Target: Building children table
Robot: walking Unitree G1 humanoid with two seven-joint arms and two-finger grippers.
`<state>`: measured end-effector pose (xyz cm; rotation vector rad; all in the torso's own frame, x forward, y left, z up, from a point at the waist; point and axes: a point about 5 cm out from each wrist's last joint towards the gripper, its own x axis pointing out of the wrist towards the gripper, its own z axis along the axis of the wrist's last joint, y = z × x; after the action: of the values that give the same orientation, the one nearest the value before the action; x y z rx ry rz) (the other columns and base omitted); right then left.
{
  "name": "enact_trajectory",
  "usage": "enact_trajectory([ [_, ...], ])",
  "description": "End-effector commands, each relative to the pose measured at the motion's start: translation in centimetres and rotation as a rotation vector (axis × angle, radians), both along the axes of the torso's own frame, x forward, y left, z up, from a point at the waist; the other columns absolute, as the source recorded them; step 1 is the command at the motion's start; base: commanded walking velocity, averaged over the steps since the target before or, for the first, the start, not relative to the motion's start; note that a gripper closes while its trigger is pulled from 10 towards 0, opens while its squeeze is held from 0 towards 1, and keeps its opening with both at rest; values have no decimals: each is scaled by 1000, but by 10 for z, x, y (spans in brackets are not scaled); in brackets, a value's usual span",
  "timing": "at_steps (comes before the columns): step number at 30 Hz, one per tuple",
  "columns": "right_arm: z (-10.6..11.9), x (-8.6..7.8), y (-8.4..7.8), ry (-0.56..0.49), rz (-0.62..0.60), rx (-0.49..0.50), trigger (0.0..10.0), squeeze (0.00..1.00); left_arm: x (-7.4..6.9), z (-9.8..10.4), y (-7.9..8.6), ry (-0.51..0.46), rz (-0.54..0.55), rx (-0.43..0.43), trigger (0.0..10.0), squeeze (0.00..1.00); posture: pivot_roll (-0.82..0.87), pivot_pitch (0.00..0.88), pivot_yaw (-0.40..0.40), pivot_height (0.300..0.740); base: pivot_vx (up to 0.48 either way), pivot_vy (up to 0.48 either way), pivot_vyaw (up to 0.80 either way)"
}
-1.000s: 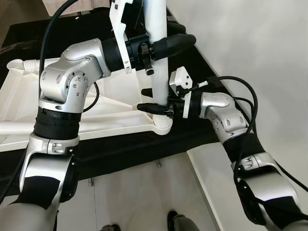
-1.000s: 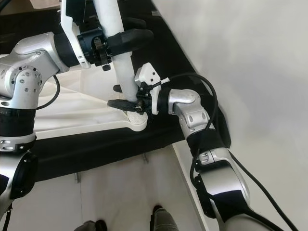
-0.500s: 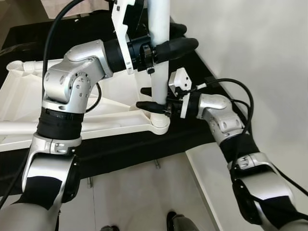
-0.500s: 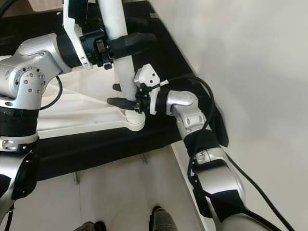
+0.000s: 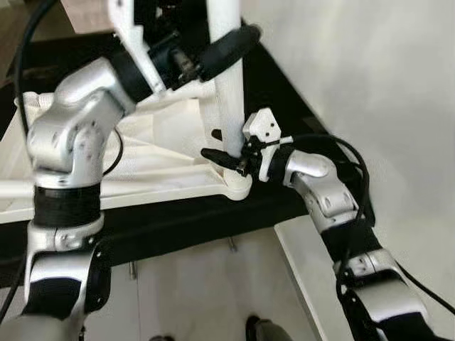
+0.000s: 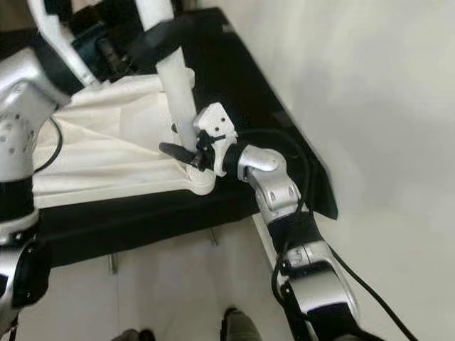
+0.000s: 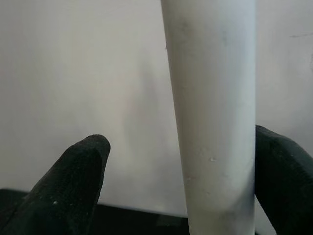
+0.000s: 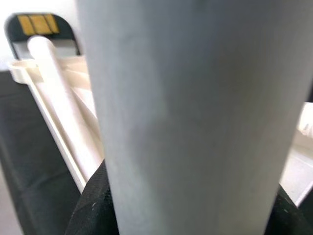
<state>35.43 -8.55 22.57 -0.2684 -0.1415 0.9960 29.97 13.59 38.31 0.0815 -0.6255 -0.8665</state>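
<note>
A white table leg stands upright in the corner socket of the white tabletop, which lies upside down. My left gripper is high on the leg, its fingers on either side of it. In the left wrist view one finger stands off the leg with a gap, while the other touches it, so the gripper is open. My right gripper is shut on the leg just above the socket, with its black fingers hugging the leg.
The tabletop rests on a black cloth-covered surface whose front edge is close to me. A white wall runs along the right. Another white leg lies on the tabletop's far side. Pale floor lies below.
My left arm has swung up and to the left, so its gripper sits higher on the leg. The right gripper stays low on the leg. The camera has shifted a little.
</note>
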Motion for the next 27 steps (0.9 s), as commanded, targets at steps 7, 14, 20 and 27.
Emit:
enact_trajectory([
  [7, -49, -10, -14, 211, -237, -62, 0, 0, -10, -31, 64, 79, 431, -98, 10000, 0, -238, 261, -49, 740, 0, 0, 0],
  [14, -48, -11, -17, 254, -385, 22, 0, 0, -24, -59, 80, 131, 607, -97, 10000, 0, -234, 289, -56, 740, 0, 0, 0],
  [20, -39, -13, -25, 298, -469, 263, 0, 0, -42, -90, 90, 154, 820, -2, 10000, 0, -233, 303, -57, 740, 0, 0, 0],
  [27, -34, -19, -29, 287, -464, 328, 0, 0, -52, -111, 82, 221, 828, 15, 10000, 0, -231, 308, -56, 740, 0, 0, 0],
])
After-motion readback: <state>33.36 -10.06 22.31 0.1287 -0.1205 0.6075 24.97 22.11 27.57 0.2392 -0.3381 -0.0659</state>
